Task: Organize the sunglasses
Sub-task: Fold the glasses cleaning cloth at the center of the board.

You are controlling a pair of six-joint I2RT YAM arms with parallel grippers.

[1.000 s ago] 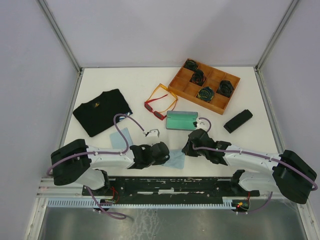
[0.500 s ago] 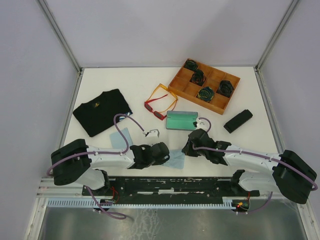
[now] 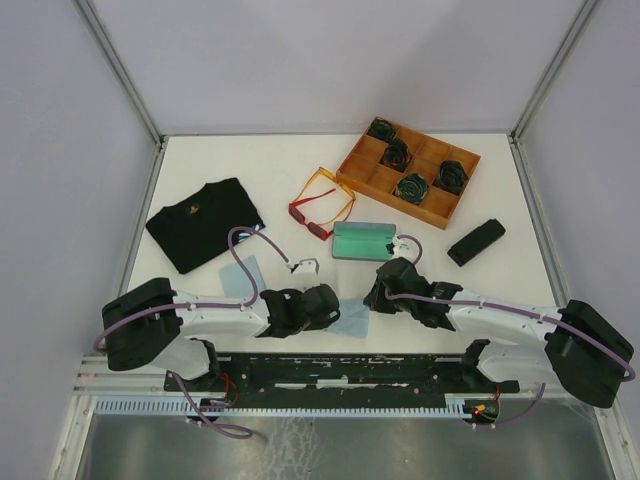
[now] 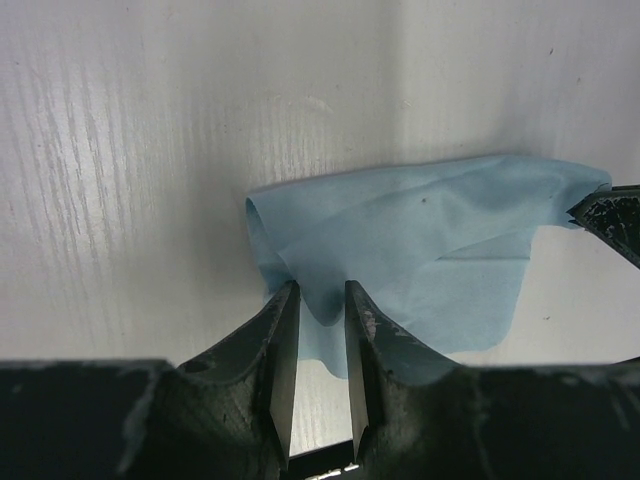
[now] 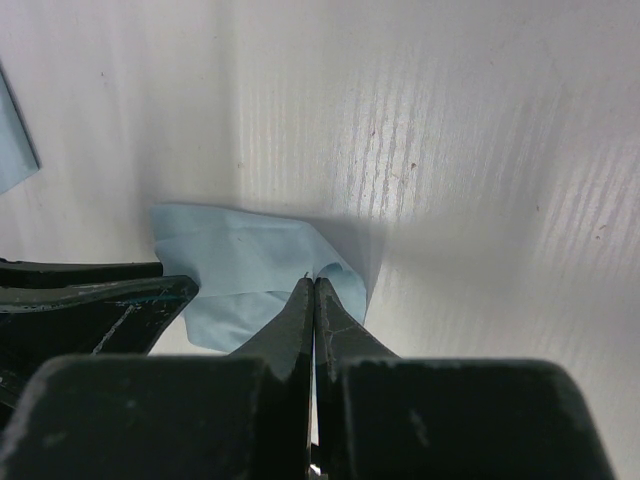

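The red sunglasses (image 3: pixel 311 216) and the orange-yellow sunglasses (image 3: pixel 329 189) lie together at mid table, far from both grippers. Close to the near edge, a light blue cloth (image 3: pixel 352 319) (image 4: pixel 420 230) (image 5: pixel 240 255) lies between the two grippers. My right gripper (image 3: pixel 372 298) (image 5: pixel 315 283) is shut on a raised fold at the cloth's right end. My left gripper (image 3: pixel 335 306) (image 4: pixel 315 290) is narrowly open, its tips on either side of a fold at the cloth's left end, with a gap showing.
An open green case (image 3: pixel 362 240) lies just beyond the grippers. A black case (image 3: pixel 475 242) is to the right and a wooden tray (image 3: pixel 372 178) of dark items at the back. A black shirt (image 3: pixel 205 222) and a second blue cloth (image 3: pixel 243 275) lie on the left.
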